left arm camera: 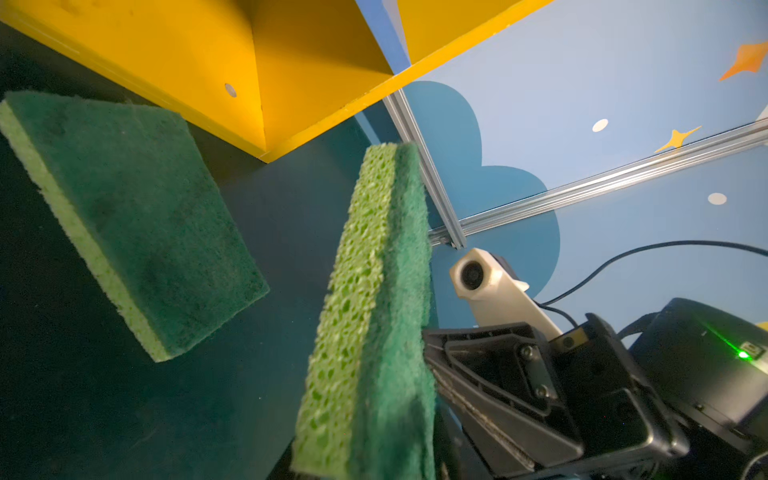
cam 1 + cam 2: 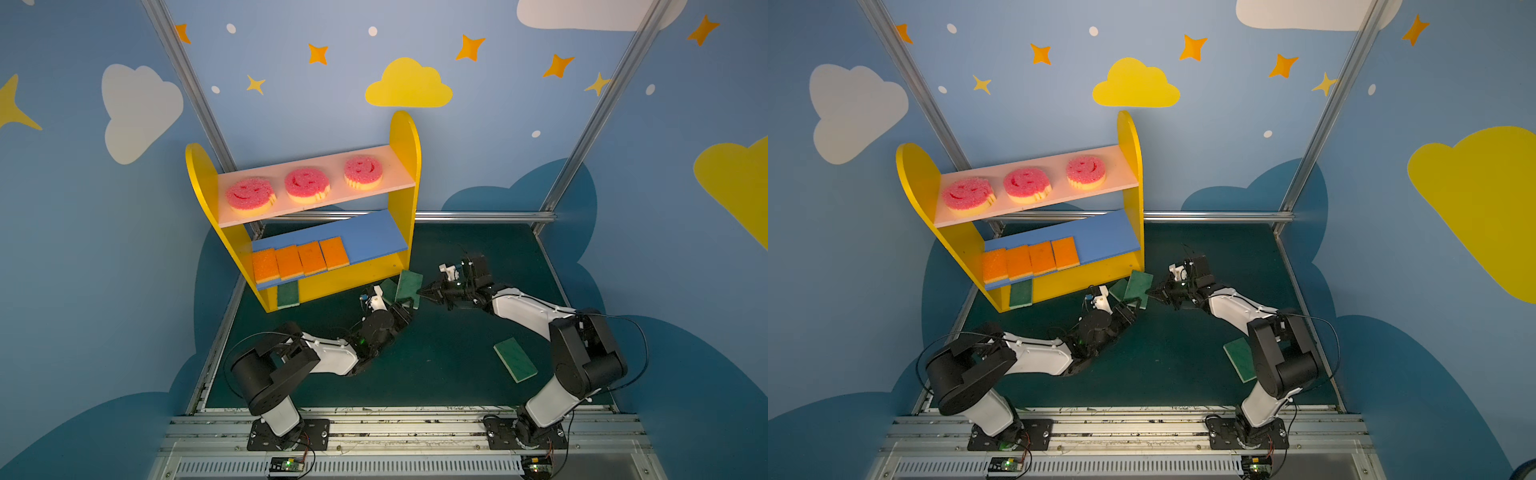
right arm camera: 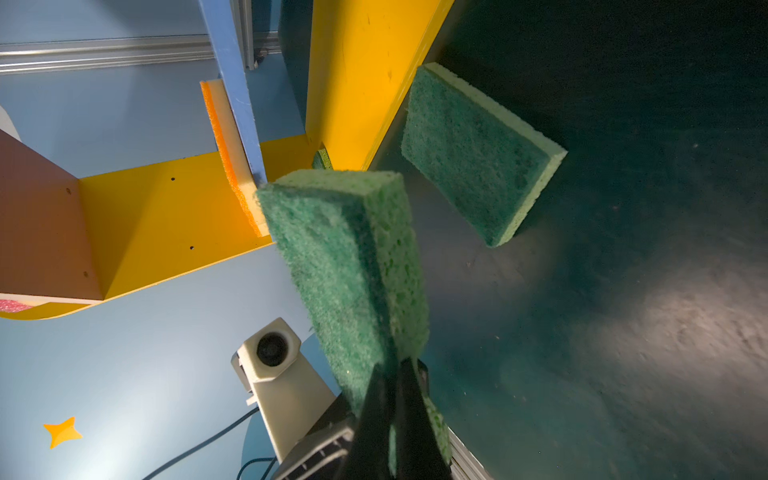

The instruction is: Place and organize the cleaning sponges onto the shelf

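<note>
Bimanual sponge-sorting scene, shown in both top views. The shelf stands at the far left corner of the tabletop. Three pink smiley sponges sit in a row on its pink upper board. Four orange sponges lie side by side on the left part of the blue lower board. One shelved green sponge rests at the left end of the yellow base. The right pincer is clamped on one end of the held green sponge, which is turned on edge just off the shelf's right front corner. A flat green sponge lies on the tabletop beside the base. The left pincer sits close under the held green sponge; how far it is open cannot be told. A loose green sponge lies near the right edge of the tabletop.
</note>
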Motion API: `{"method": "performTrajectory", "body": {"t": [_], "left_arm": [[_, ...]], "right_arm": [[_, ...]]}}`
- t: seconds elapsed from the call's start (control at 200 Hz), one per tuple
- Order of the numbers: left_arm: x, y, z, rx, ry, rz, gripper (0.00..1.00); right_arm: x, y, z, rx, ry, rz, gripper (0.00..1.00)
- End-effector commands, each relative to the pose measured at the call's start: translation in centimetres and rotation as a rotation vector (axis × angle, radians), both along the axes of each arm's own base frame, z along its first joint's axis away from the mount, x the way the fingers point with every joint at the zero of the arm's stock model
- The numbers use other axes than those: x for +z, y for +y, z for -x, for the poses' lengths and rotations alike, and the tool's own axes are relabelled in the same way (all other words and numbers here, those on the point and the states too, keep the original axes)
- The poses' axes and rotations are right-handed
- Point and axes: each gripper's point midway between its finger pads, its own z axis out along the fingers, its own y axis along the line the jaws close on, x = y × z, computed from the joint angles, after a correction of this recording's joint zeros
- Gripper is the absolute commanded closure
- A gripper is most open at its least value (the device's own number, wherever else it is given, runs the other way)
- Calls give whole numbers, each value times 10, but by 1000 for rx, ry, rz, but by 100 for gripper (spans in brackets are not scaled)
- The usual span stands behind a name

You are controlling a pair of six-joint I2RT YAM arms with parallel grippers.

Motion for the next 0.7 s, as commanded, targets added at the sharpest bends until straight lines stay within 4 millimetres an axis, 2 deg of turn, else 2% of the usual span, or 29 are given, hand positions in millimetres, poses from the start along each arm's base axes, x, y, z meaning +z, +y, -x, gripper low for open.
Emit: {"method": "performTrajectory", "body": {"t": [0.0,0.14,0.175,0.19,0.36,0.481,0.526,0.601,0.696], "left_arm": [[5,-1,-6,23,-23,8,62],[9,0,-9,26,-50,6,83],[12,-1,-9,21,-61,5,95],[12,-2,-9,21,-61,5,97],[14,1,-8,24,-66,11,97],[6,13,-4,44,-45,3,97],[2,19,-1,56,-32,-6,97],[-6,32,5,80,-13,-23,97],[-15,53,12,128,13,-43,97]], "right_arm": [[11,1,2,13,-28,-33,100],[12,0,3,15,-28,-32,100],[12,0,3,16,-30,-31,100],[12,0,3,16,-31,-31,100],[16,-1,5,24,-46,-27,100],[18,-2,5,28,-61,-13,73],[19,-3,5,27,-66,-6,67],[18,-4,5,26,-71,2,59],[16,-5,5,27,-66,5,56]]}}
